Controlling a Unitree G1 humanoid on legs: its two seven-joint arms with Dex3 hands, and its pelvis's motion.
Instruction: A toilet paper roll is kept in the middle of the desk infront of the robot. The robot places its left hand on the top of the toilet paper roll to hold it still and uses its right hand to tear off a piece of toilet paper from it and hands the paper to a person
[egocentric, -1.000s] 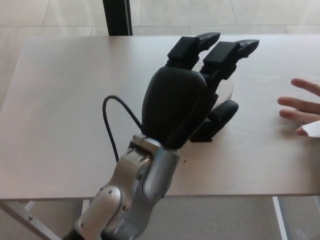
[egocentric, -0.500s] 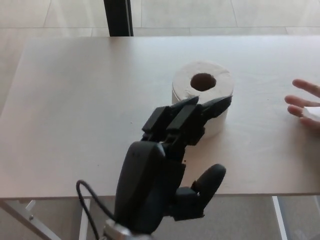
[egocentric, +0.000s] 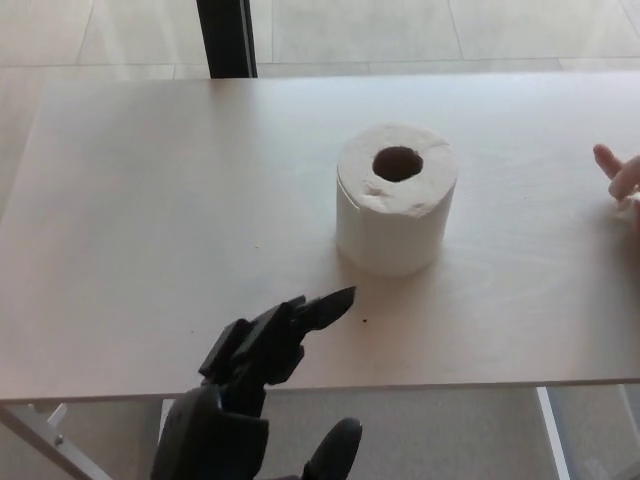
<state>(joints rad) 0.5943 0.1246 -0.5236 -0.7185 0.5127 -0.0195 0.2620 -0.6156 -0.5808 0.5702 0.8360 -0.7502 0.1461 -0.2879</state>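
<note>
**Trainee:** Where is everything right now?

**Instructor:** Your toilet paper roll (egocentric: 397, 198) stands upright on its flat end near the middle of the desk (egocentric: 150, 200), core hole facing up, nothing touching it. Your left hand (egocentric: 255, 385) is at the near edge of the desk, near-left of the roll and apart from it, holding nothing, with the fingers stretched toward the roll and the thumb spread below. Your right hand is out of the picture. At the far right edge you can see a person's hand (egocentric: 622, 180) on the desk with what looks like a bit of white paper under it, though that part is mostly cut off.

**Trainee:** How will the roll behave when I touch it?

**Instructor:** I'd expect it to be light and soft. A sideways nudge would probably slide or tip it on that smooth desk, and squeezing the sides would dent it. If you pin it, come down flat on the top ring around the core and press gently straight down; the cardboard tube should give it some stiffness there.

**Trainee:** And for tearing?

**Instructor:** You'd pinch the loose end of the sheet, not the body of the roll. I can't make out a loose tail from here; it may be on the far side. The sheet is thin and should rip easily, so pull sharply while the roll is pinned.
</note>
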